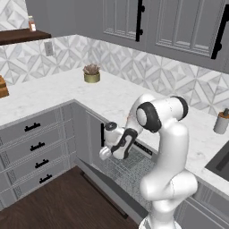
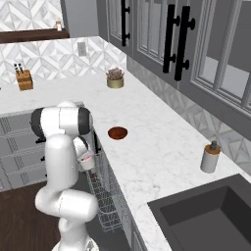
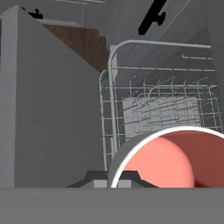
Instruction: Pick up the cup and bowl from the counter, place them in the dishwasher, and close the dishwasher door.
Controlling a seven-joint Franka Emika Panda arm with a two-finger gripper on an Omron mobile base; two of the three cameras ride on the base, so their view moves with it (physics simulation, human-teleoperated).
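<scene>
Clamped on the cup (image 3: 168, 159), the gripper (image 2: 87, 161) hung over the silver wire rack (image 3: 162, 94) of the open dishwasher (image 1: 127, 172). Best lowered straight between the wires before release — the bowl (image 2: 117, 133) sat on the counter (image 2: 152, 147), just right of the arm.

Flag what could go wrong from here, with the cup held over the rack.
1. The small grey-white cup with salmon-pink inside sits off to one side of the tool, so it may slip or tip onto the silver wire rack.
2. The dark reddish-brown bowl waits on the white marble counter; closing the flat grey door now would strand it.
</scene>
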